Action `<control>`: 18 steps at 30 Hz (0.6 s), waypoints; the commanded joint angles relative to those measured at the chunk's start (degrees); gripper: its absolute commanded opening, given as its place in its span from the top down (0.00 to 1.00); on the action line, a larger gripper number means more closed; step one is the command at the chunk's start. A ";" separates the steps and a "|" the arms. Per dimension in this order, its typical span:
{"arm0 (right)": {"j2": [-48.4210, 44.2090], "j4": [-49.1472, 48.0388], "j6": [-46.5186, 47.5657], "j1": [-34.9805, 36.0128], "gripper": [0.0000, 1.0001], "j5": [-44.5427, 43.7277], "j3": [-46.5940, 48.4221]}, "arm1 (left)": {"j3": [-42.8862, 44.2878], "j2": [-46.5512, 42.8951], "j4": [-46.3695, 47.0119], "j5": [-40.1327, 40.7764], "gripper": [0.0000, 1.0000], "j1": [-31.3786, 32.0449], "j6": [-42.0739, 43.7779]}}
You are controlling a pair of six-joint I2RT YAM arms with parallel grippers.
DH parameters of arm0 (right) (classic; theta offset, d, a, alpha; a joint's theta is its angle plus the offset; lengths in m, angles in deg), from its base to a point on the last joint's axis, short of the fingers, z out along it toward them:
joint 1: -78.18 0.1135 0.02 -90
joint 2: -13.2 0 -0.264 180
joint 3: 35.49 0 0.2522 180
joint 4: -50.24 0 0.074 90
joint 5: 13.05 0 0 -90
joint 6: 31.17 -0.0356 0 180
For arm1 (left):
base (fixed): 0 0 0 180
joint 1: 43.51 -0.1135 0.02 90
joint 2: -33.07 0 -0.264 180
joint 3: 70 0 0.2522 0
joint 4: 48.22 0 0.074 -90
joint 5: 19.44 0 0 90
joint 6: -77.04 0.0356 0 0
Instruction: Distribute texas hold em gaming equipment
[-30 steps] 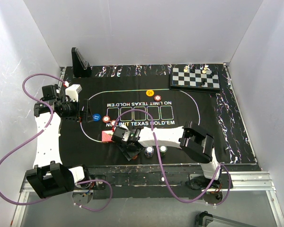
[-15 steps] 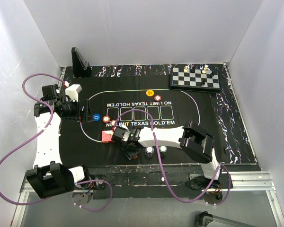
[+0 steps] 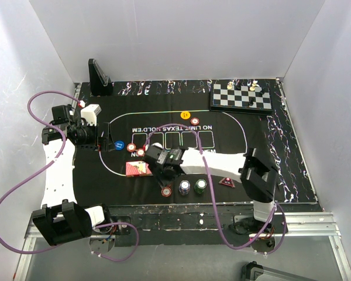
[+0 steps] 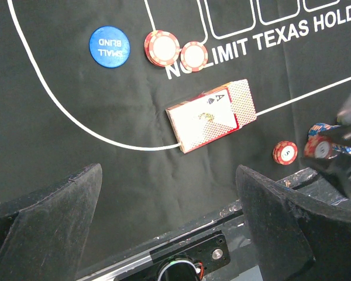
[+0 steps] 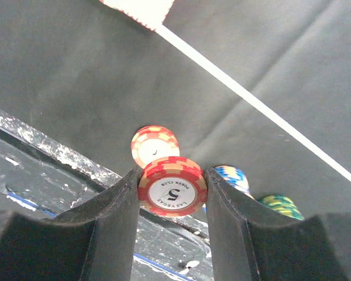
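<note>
Red five chip: here it is, red five chip (image 5: 172, 194), pinched by its rim with the printed face turned up to the wrist camera, and it looks clear of the cloth.
Right claw: right gripper (image 5: 171, 178) is clamped on that chip, one finger on each side of the edge, part-way closed.
Handling: I judge it light, hard and stiff, with a smooth rim. It could pivot or squirt out if the squeeze goes off-centre, so a hold straight across the widest part looks like the safe one.
Just below: a loose red chip (image 5: 154, 142) lies flat near the mat's near edge, with the purple stack (image 5: 231, 175) and green stack (image 5: 279, 205) beside it in a row.
Further out: the card deck (image 4: 210, 114) sits on the white oval line with an ace face-up on top. The red triangular marker (image 3: 226, 181) is past the green stack.
Far side: two red chips (image 4: 162, 47) touch by the lettering, with the blue button (image 4: 109, 46) near them and the yellow button (image 3: 185, 113) well apart.
Left claw: left gripper (image 4: 168, 175) hangs wide open, holding nothing.
Surroundings: black mat (image 4: 76, 134) under it all, chessboard (image 3: 241, 96) off in the far right corner.
</note>
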 commanded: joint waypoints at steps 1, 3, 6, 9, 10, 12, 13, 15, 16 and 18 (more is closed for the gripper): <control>-6.20 2.08 0.77 -4.63 0.84 -1.74 2.63 | 2.17 -1.82 -0.28 -0.98 0.00 -0.41 0.00; -7.60 2.61 1.47 -7.62 0.84 -2.35 2.02 | 2.26 -1.65 -0.37 -0.89 0.00 -0.41 0.17; -10.33 3.14 2.18 -12.80 0.84 -3.06 -0.09 | 2.26 -1.56 -0.45 -0.89 0.00 -0.41 0.35; -13.14 2.88 2.18 -18.69 0.85 -4.20 -4.65 | 2.26 -1.56 -0.46 -0.80 0.00 -0.33 0.52; -14.28 2.53 2.01 -20.88 0.85 -4.29 -6.75 | 2.35 -1.47 -0.54 -0.89 0.00 -0.41 0.61; -16.56 1.48 1.57 -24.58 0.85 -4.47 -11.06 | 2.44 -1.47 -0.63 -0.98 0.00 -0.41 0.79; -17.45 0.86 1.39 -26.42 0.86 -4.47 -13.34 | 2.44 -1.39 -0.72 -1.07 0.00 -0.41 0.87; -19.29 -0.19 0.95 -29.24 0.88 -4.12 -17.04 | 2.61 -1.30 -0.81 -1.24 0.00 -0.33 1.14; -19.82 -0.72 0.78 -30.21 0.90 -4.11 -18.89 | 2.70 -1.38 -0.81 -1.24 0.00 -0.41 1.14; -20.79 -2.13 0.78 -31.80 0.90 -3.50 -21.79 | 2.79 -1.38 -0.81 -1.86 0.00 -0.41 1.23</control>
